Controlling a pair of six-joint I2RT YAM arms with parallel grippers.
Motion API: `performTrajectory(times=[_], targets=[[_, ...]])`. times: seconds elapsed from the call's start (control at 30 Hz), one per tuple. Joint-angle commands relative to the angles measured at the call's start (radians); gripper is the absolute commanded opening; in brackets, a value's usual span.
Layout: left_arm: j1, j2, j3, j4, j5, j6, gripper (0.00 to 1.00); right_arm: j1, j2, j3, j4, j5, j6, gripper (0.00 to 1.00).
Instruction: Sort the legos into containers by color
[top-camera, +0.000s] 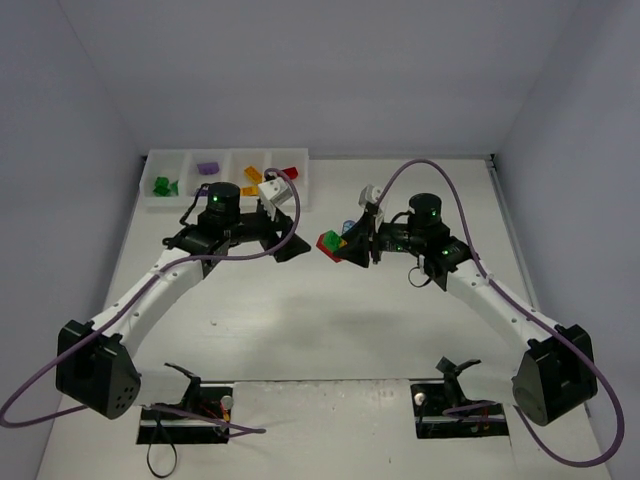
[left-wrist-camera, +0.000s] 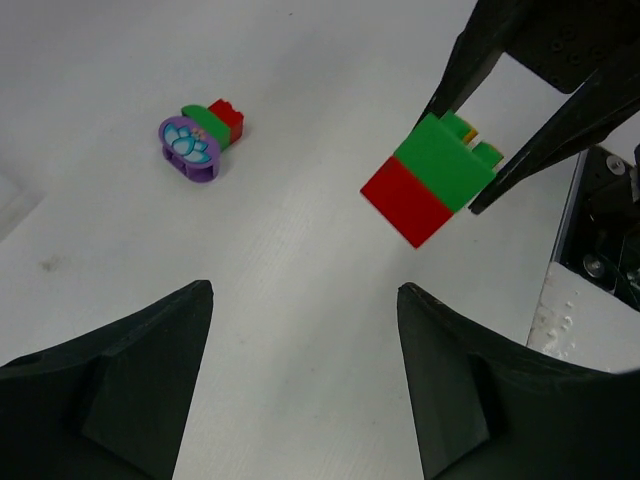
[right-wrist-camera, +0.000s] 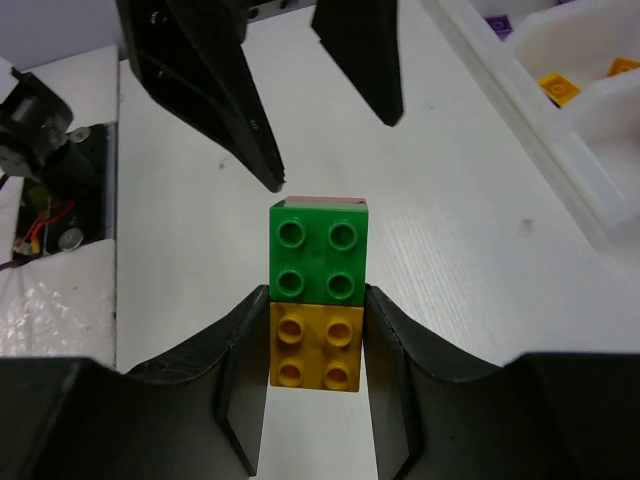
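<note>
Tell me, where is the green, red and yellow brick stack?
The brick stack is mid-table in the top view, clamped in the right gripper, facing the open left gripper.

The white surface (top-camera: 330, 320) is closed by plain pale walls (top-camera: 300, 70) on three sides. At its near edge are a left opening (top-camera: 190, 414) and a right opening (top-camera: 470, 425), both dark and rectangular. Red and yellow wires (right-wrist-camera: 42, 218) lie inside one. A small dark mark (left-wrist-camera: 45, 265) is on the surface.

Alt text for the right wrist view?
The right gripper is shut on a joined lego block, green beyond yellow, above the table. The left gripper, open, points at it from the top; the white tray shows upper right.
</note>
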Motion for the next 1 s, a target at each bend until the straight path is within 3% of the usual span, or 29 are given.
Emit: performTrajectory(times=[0.0,0.17,0.33,0.47,0.6,0.83,0.97], targets=[[-0.018,0.000,0.064,0.097,0.101,0.105,0.68,-0.007,-0.014,0.024,0.004,-0.173,-0.046,0.00],[-0.047,0.025,0.084,0.100,0.205,0.165,0.69,-0.008,-0.020,0.025,-0.027,-0.211,-0.069,0.00],[-0.069,0.033,0.084,0.092,0.211,0.207,0.70,-0.007,0.003,0.044,-0.074,-0.241,-0.085,0.00],[-0.070,0.033,0.091,0.056,0.195,0.230,0.70,-0.007,0.020,0.056,-0.123,-0.169,-0.100,0.00],[-0.069,0.008,0.046,0.031,0.054,0.236,0.70,0.012,0.041,0.061,-0.166,0.015,-0.101,0.00],[-0.064,-0.036,-0.115,0.144,-0.287,0.047,0.70,0.154,0.176,0.075,-0.222,0.428,-0.109,0.04],[-0.063,-0.073,-0.179,0.158,-0.362,0.015,0.70,0.205,0.270,0.091,-0.222,0.474,-0.123,0.11]])
